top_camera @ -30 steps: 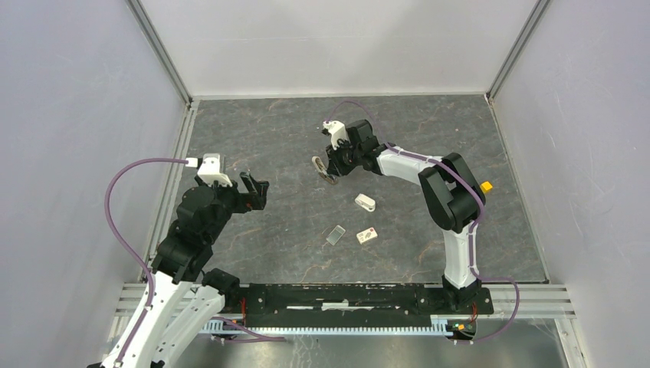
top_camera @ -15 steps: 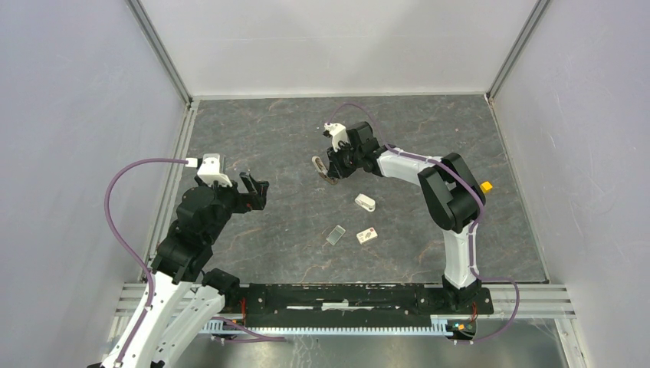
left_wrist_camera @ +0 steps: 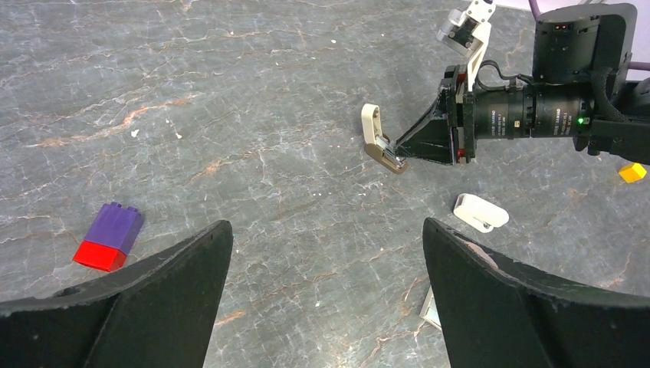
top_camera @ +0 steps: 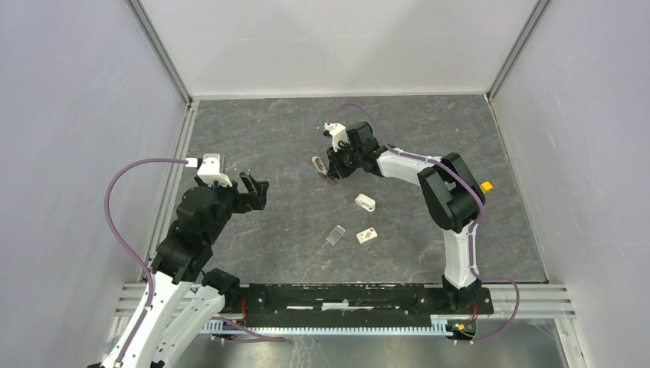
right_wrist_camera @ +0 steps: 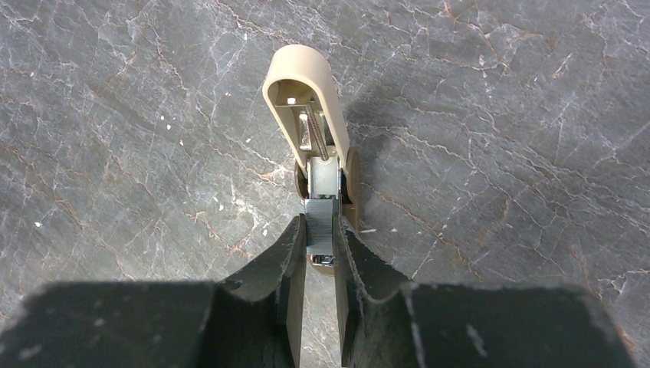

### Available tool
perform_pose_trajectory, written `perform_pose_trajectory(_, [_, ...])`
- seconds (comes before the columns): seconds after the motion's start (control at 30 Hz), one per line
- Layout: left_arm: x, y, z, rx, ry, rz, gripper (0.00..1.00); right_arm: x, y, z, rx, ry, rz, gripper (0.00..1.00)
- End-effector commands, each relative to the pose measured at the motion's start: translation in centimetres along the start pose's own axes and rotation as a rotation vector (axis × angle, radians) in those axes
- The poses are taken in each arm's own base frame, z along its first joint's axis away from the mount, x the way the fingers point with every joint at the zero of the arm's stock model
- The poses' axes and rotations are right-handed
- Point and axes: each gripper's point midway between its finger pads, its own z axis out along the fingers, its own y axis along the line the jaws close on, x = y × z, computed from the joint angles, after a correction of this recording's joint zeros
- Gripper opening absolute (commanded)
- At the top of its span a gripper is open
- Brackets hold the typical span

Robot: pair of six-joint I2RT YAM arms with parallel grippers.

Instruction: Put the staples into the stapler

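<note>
At the far middle of the table [top_camera: 253, 130], the right gripper [top_camera: 329, 170] holds a short strip of staples in the stapler's open rail. The jaws are almost together on that narrow strip and the tan lid is swung up and away. The left gripper [top_camera: 253, 192] hangs well apart to the left, jaws spread wide, holding nothing.

Staples: another grey strip [top_camera: 336, 234] and the small white box [top_camera: 367, 235] with red print lie flat side by side. They sit nearer the arm bases, well apart from the stapler.

Handling, my read:
- **Strip:** very light, thin and brittle, and likely to snap if bent. The one on the table lies flush on the stone with little edge to get under, so pinch it gently by the long sides.
- **Box:** light card, crushes easily.
- **Stapler:** small, hinged and sprung. The rail is smooth metal and could slip or pivot as the strip goes in.

Hard to make out:
- **Rail contents:** can't tell whether it already holds other staples. The right wrist view shows the spring and channel, but the fingers cover the near end.
- **Left wrist view:** only a pale corner shows at its bottom edge, either strip or box.
- **White piece [top_camera: 366, 202]:** it lies between the stapler and the staples, and I can't identify it.
</note>
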Motion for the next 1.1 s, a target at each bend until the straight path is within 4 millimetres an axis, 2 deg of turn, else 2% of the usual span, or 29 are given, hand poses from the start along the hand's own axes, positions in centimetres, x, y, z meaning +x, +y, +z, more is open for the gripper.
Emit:
perform_pose_trajectory(0.0, [-0.93, 0.41, -0.08, -0.013, -0.037, 0.052, 1.00, 0.11, -0.39, 0.60, -0.001, -0.014, 0.005, 0.23])
perform_pose_trajectory(1.07, [-0.89, 0.39, -0.03, -0.013, -0.036, 0.054, 1.00, 0.87, -1.35, 0.57, 0.044, 0.016, -0.036, 0.23])
